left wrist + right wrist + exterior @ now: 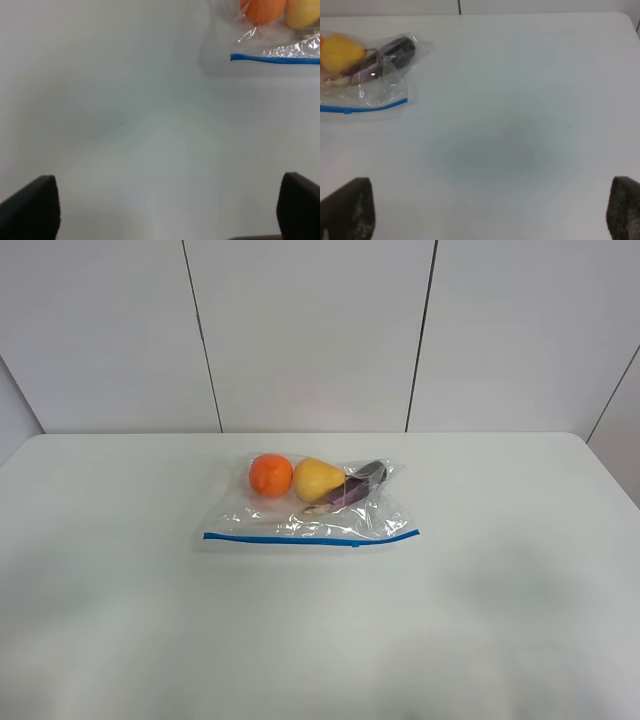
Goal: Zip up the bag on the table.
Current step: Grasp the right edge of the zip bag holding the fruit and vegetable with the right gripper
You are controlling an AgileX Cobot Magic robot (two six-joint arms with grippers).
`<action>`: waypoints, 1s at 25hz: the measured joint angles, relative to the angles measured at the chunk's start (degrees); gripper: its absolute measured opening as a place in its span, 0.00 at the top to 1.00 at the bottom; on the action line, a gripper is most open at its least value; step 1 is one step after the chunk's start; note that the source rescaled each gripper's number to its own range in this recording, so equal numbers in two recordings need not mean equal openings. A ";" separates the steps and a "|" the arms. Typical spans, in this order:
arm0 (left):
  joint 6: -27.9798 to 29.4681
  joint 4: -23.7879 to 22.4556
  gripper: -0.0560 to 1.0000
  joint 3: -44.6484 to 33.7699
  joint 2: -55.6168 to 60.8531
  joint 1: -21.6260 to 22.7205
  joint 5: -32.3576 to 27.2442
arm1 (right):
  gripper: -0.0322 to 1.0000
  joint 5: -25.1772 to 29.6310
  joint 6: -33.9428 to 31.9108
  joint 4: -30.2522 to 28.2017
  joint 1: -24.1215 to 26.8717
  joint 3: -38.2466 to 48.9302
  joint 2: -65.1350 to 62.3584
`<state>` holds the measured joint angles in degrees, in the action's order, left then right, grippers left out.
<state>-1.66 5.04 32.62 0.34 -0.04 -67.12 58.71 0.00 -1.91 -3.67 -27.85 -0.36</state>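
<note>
The clear plastic bag (300,520) lies flat on the white table (120,620), near its middle. Its blue zipper strip (310,537) runs along the near edge. Inside are an orange (270,475), a yellow pear (317,479) and a purple eggplant (358,485). Neither arm shows in the high view. In the left wrist view the left gripper (165,210) is open and empty over bare table, with the bag's left corner (280,47) well ahead of it. In the right wrist view the right gripper (485,210) is open and empty, with the bag's right end (370,80) far off.
Grey wall panels (310,330) stand behind the table's far edge. The table's rounded far right corner (578,440) is in view. Nothing else lies on the table besides the bag.
</note>
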 joint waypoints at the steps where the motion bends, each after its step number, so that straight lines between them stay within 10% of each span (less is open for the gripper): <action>1: 0.00 0.00 0.00 0.00 0.00 0.00 0.00 | 0.00 0.00 0.00 0.00 0.00 0.00 0.00; 14: 0.00 0.00 0.00 0.00 0.00 0.00 0.00 | 0.00 -7.29 0.00 0.41 -0.28 -4.13 5.17; 25: 0.00 0.00 0.00 0.00 0.00 0.00 0.00 | 0.00 -10.67 0.00 5.53 -0.28 -20.76 51.26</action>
<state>-1.66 5.04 32.62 0.34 -0.04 -67.12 48.04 0.00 3.61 -3.95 -48.62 50.90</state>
